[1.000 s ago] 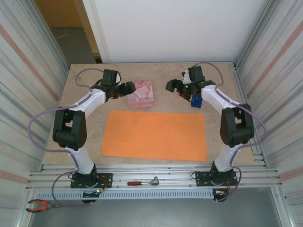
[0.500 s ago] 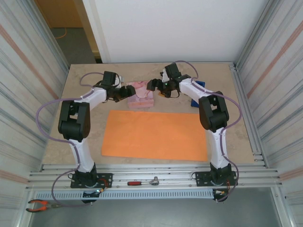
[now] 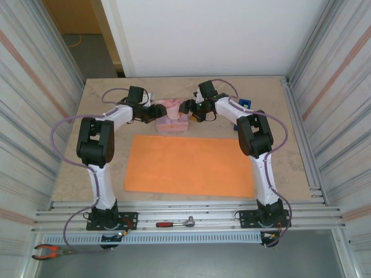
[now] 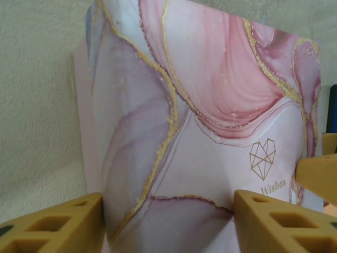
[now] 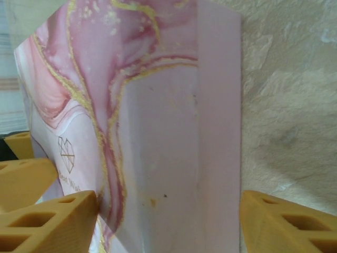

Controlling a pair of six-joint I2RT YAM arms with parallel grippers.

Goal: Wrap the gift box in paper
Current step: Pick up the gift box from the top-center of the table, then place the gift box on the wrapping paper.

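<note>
The right arm has swung inward since a second ago, off the blue tape dispenser (image 3: 244, 105), and both arms now meet at the box.

Table (image 3: 293, 168): tan top, spanning the middle of the overhead frame.

Paper (image 3: 188, 165): orange sheet lying flat at frame centre, unfolded, nothing on it.

Gift box (image 3: 173, 120): pink marbled, upper centre of the frame, just above the sheet's top edge and not on it.

Left gripper (image 3: 157, 111): at the box's left end, jaws half-wide astride it. Its fingers (image 4: 52, 224) flank the box, but I cannot tell whether they press on it.

Right gripper (image 3: 186, 108): at the right end, fingers (image 5: 284, 221) still open, closing on the box.

Progress, by judgement: very early. The box must first be carried onto the sheet. All folding and taping remains.
</note>
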